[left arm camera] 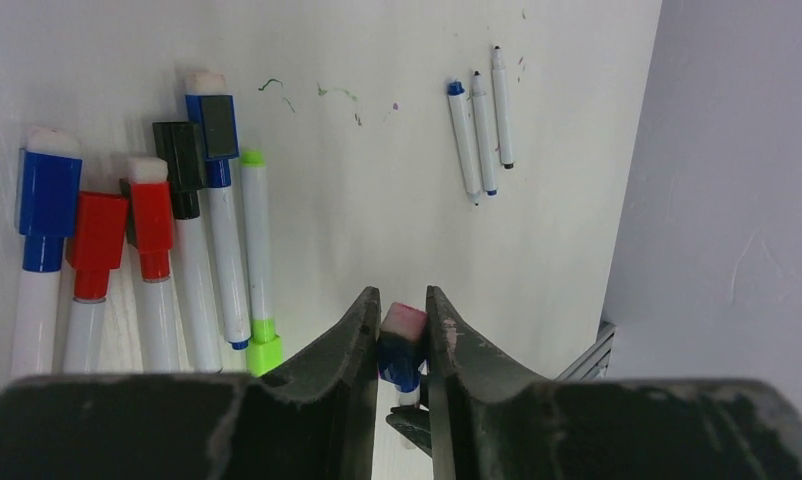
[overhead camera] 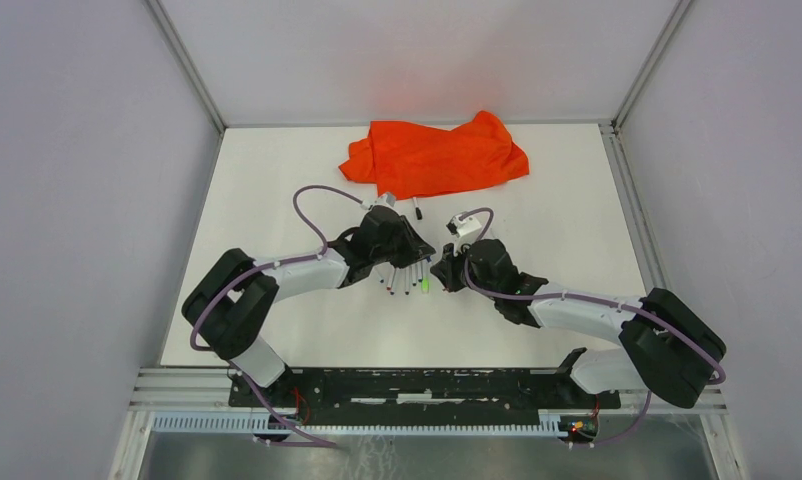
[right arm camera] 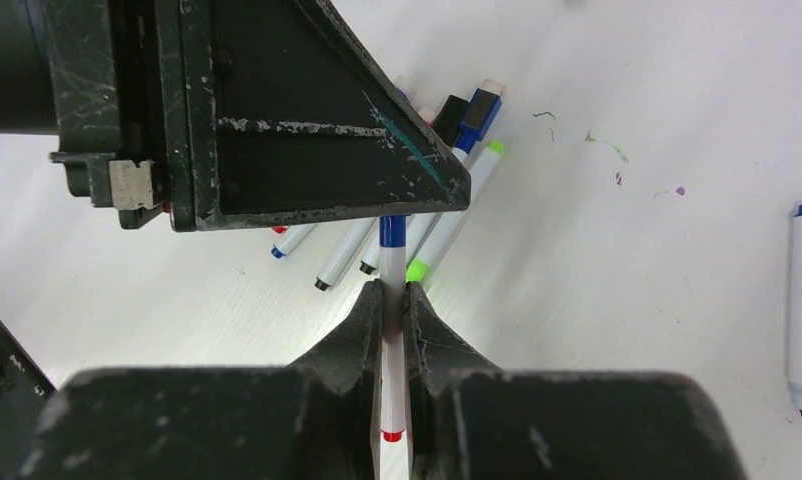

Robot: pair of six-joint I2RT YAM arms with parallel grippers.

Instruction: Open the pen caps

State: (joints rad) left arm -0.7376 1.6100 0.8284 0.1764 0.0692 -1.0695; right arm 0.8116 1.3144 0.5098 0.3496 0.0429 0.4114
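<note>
Caps (left arm camera: 97, 235) in blue, red and black on a row of pens at the left of the left wrist view, lying side by side, long axes up and down the frame, none of them gripped. Just right of them, at bottom centre, left gripper (left arm camera: 402, 296) closed on a blue cap (left arm camera: 400, 352), one finger pressed to each flank, pale eraser end poking out past the tips. Further right in the overhead view, right gripper (overhead camera: 443, 272) facing the left one nose to nose, very near. Clamped on the white barrel (right arm camera: 392, 345) of the same pen, fingers tight on both sides. Cap and barrel on one straight line running from gripper to gripper, so probably a pull apart along that axis next; sideways drift likely to jam the cap. Three bared pens (left arm camera: 482, 125) at upper right of the left wrist view, close together.
</note>
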